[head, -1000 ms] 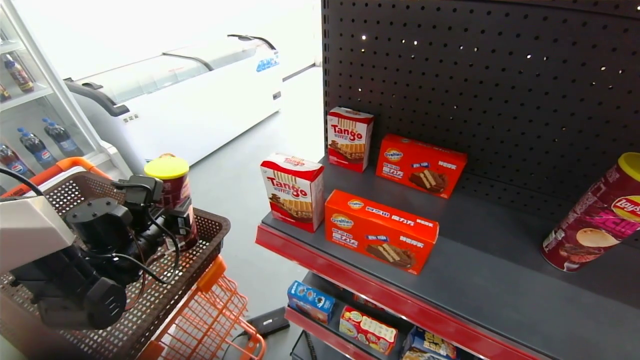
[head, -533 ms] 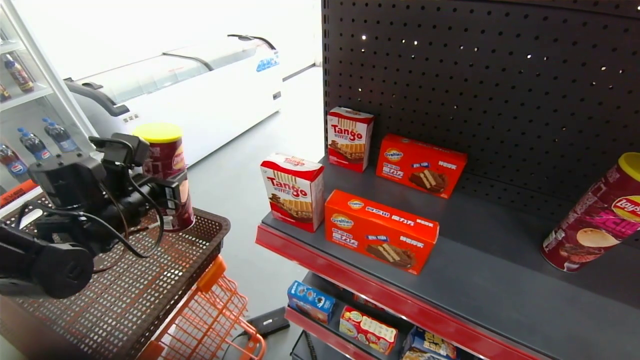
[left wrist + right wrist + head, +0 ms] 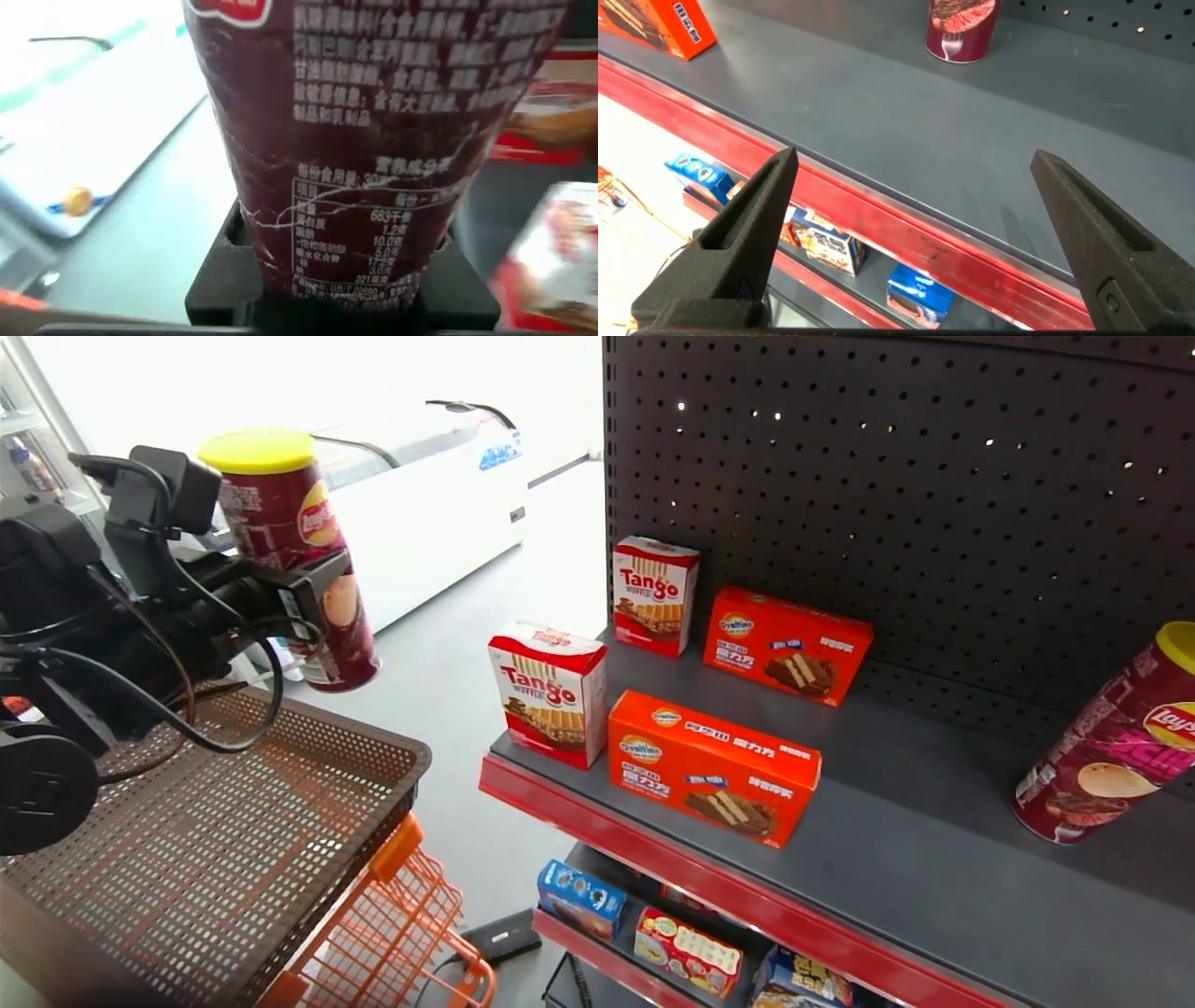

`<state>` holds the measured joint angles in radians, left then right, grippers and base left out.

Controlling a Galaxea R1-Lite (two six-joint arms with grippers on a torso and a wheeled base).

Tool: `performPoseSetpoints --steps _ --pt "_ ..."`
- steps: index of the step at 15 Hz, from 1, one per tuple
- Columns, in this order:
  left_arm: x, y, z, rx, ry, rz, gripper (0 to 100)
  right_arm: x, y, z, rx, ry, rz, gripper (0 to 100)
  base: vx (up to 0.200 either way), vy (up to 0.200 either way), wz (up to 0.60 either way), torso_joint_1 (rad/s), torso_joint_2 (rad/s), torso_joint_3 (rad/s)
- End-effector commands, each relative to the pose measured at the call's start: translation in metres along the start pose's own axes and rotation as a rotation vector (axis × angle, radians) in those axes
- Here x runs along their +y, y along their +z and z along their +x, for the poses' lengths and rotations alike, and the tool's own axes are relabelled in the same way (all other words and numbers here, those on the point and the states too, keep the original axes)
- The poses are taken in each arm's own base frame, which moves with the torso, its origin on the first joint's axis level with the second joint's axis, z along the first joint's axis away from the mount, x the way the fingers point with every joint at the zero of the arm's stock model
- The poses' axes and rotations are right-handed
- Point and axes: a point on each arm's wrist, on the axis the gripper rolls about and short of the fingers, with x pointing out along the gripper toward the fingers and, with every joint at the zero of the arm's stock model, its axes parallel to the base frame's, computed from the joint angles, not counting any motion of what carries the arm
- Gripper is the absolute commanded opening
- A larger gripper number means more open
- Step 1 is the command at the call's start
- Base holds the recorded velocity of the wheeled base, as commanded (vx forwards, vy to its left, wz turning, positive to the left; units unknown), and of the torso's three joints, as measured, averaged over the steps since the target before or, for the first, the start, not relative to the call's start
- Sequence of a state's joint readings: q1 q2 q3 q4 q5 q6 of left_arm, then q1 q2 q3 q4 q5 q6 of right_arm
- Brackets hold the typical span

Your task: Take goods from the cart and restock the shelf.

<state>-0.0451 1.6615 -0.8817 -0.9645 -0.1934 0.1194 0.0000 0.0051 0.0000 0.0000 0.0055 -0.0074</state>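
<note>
A dark red chips can (image 3: 289,551) with a yellow lid is held upright in my left gripper (image 3: 313,593), high above the brown cart basket (image 3: 401,765) and left of the shelf. In the left wrist view the can (image 3: 374,140) stands between the jaws, which are shut on its lower part. The grey shelf (image 3: 934,859) with a red front edge carries a second, tilted chips can (image 3: 1111,747) at its right end. My right gripper (image 3: 915,233) is open over the shelf's front edge (image 3: 906,224), holding nothing, with that can (image 3: 962,28) farther back.
Two wafer boxes (image 3: 546,695) (image 3: 653,595) and two orange boxes (image 3: 714,767) (image 3: 786,644) fill the shelf's left part; bare shelf lies between them and the tilted can. A black pegboard (image 3: 887,476) backs the shelf. Lower shelves hold small boxes (image 3: 686,952). A white freezer (image 3: 420,523) stands behind.
My left gripper has lifted the chips can up out of the cart basket, well above its rim. The shelf goods have not moved.
</note>
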Motion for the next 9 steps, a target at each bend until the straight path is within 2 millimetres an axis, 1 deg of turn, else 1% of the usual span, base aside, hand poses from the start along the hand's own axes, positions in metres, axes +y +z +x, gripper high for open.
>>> performPoseSetpoints --steps 1,2,4,5,6,8,9 --pt "-0.035 0.017 -0.007 -0.033 -0.177 -0.055 0 0.0 0.0 0.0 0.001 0.001 0.0 100 0.0 0.0 0.0 0.0 0.0 0.0" --pt "-0.043 0.018 -0.009 -0.024 -0.249 -0.068 0 0.0 0.0 0.0 0.001 0.001 0.0 100 0.0 0.0 0.0 0.0 0.0 0.0" --pt "-0.049 0.019 -0.01 -0.028 -0.319 -0.073 0 0.0 0.0 0.0 0.001 0.001 0.0 100 0.0 0.0 0.0 0.0 0.0 0.0" --pt "-0.049 0.019 -0.01 -0.028 -0.319 -0.073 0 0.0 0.0 0.0 0.001 0.001 0.0 100 0.0 0.0 0.0 0.0 0.0 0.0" --pt "-0.055 0.025 -0.011 -0.041 -0.375 -0.112 0 0.0 0.0 0.0 0.001 0.001 0.0 100 0.0 0.0 0.0 0.0 0.0 0.0" --pt "-0.057 0.033 -0.017 -0.054 -0.403 -0.13 0 0.0 0.0 0.0 0.001 0.001 0.0 100 0.0 0.0 0.0 0.0 0.0 0.0" --pt "-0.057 0.033 -0.018 -0.044 -0.407 -0.133 0 0.0 0.0 0.0 0.001 0.001 0.0 100 0.0 0.0 0.0 0.0 0.0 0.0"
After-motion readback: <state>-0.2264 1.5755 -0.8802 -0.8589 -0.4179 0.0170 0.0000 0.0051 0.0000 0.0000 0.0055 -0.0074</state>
